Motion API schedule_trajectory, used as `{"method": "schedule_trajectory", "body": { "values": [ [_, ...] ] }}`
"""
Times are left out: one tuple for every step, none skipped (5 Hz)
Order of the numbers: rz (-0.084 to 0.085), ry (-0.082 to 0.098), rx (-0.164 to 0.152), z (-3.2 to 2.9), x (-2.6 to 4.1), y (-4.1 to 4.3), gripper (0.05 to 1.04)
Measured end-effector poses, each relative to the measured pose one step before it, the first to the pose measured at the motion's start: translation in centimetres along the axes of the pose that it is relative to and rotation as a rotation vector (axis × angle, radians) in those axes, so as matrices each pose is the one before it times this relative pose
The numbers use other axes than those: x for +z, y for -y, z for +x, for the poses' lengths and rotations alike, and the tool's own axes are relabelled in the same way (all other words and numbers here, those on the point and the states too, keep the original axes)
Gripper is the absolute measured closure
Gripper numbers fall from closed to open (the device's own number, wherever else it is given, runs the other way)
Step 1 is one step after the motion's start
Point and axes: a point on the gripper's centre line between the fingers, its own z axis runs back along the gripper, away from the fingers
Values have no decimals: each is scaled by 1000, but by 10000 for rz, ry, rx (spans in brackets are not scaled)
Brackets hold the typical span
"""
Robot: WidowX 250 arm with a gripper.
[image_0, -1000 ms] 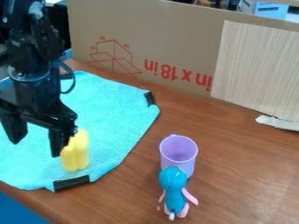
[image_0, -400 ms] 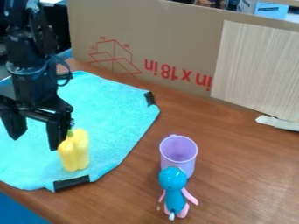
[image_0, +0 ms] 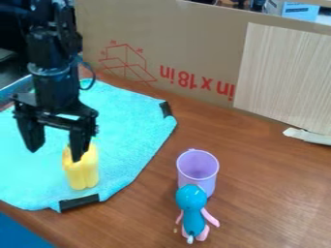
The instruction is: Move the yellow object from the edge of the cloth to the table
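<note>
We see a purple cup just behind a blue-headed figurine, and a cardboard panel with red markings beyond them

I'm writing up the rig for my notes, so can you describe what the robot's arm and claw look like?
The arm is black, with chunky, rounded segments and a thin dark cable looping out at its side. Its claw is black too, with two thick, tapering fingers on a crossbar.

Brown wood surface w/ turq. cloth on view's L side; purple cup, blue/pink doll nr. btm. ctr.
</note>
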Motion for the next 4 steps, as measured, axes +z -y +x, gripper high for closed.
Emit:
{"method": "schedule_trajectory", "body": {
  "values": [
    [-58, -176, 178, 444, -279, 442, 127],
    [118, -151, 230, 297, -510, -28, 408],
    [162, 96, 114, 239, -166, -36, 713],
    [155, 47, -50, -54, -121, 110, 926]
  ]
}}
